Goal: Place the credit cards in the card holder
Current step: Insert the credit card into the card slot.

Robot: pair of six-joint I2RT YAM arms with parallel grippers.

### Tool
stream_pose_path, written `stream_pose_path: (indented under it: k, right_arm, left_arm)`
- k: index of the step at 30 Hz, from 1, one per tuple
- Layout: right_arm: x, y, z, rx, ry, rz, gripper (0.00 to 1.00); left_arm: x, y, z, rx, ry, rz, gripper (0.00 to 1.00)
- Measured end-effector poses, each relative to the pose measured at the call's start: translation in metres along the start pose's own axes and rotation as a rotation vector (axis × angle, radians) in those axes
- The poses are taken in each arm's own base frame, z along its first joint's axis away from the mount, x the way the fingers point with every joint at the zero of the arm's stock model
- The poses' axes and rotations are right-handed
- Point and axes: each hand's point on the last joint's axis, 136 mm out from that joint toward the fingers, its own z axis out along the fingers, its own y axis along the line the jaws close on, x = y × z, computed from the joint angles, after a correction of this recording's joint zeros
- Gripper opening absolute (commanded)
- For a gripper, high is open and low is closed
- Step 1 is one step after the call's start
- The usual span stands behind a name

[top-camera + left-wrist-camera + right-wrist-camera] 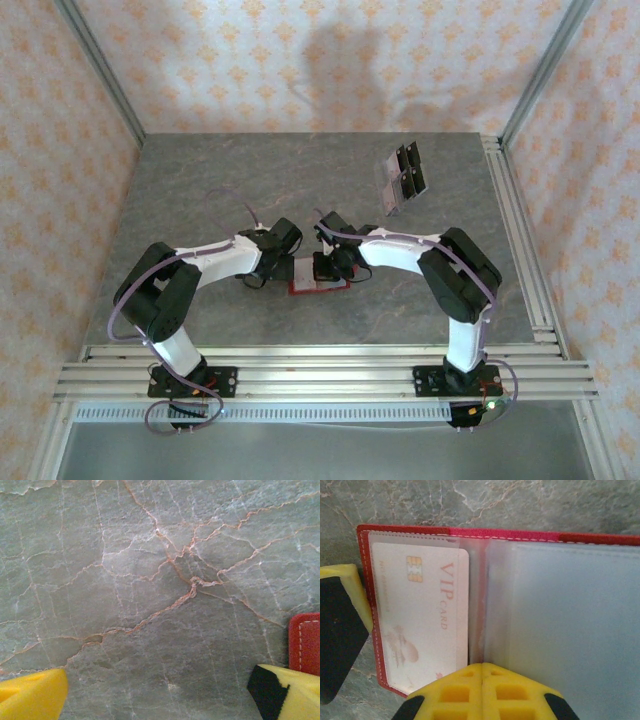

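1. While its yellow fingers are pressed together, the right hand [482, 680] stands over the near edge of the open card holder [470, 532].
2. One pale card [425, 620], marked VIP, sits inside a clear sleeve of the holder.
3. The left hand [160, 695] has its fingers wide apart, and one finger is just beside the holder's red edge.
4. More credit cards [403, 178] lie well apart, at the far right of the counter [220, 190].

Open card holder [470, 532]; VIP card [420, 620] in left sleeve; right claw [482, 672] closed.
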Motion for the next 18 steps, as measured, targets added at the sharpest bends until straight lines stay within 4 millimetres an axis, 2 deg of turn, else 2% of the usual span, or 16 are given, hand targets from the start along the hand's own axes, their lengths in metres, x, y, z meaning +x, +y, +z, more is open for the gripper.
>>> stream_pose_path:
  k: [18]
  right_arm:
    - [0.002,0.011,0.007,-0.069,0.029,0.004,0.0]
  left_arm:
    - [0.0,-0.001,0.0,0.003,0.002,-0.001,0.97]
